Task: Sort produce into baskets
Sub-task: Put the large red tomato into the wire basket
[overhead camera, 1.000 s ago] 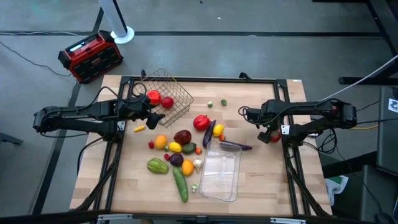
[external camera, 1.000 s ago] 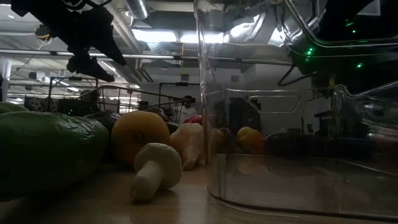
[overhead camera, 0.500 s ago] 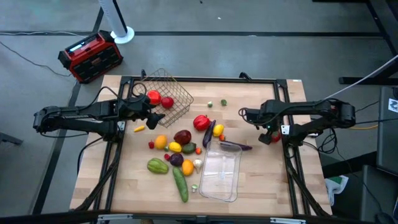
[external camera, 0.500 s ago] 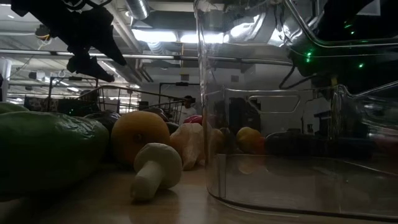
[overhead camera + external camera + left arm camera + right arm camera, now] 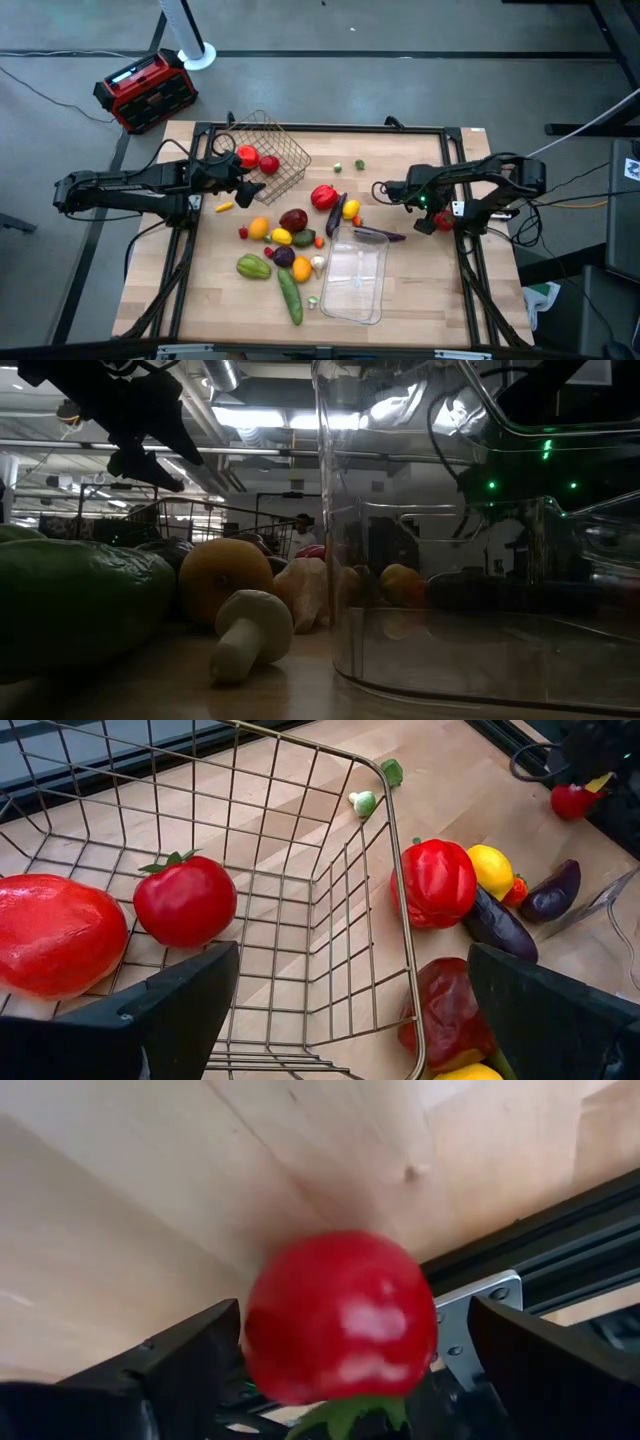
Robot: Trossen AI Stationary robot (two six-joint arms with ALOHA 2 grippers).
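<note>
The produce lies heaped mid-table: a red pepper [image 5: 323,196], a green squash [image 5: 253,266], a cucumber [image 5: 290,297], eggplants [image 5: 336,215] and round fruits. Two red fruits [image 5: 185,900] sit inside the wire basket [image 5: 278,135] at the far left. The clear tray [image 5: 355,285] stands near the front. My left gripper [image 5: 252,190] hovers open at the basket's near side, looking into it. My right gripper [image 5: 432,218] is open and points steeply down over a lone red fruit [image 5: 340,1315] that rests on the table by the right rail. Its fingers stand either side of that fruit, apart from it.
A black frame rail [image 5: 465,255] runs along the table's right edge, right beside the lone red fruit. A red-and-black box [image 5: 145,90] sits on the floor beyond the far left corner. Bare wood shows at the far right [image 5: 420,150] and near left [image 5: 215,300].
My right arm has leaned toward the table's middle. Its gripper has sunk and tipped more steeply down over the red fruit by the right rail.
</note>
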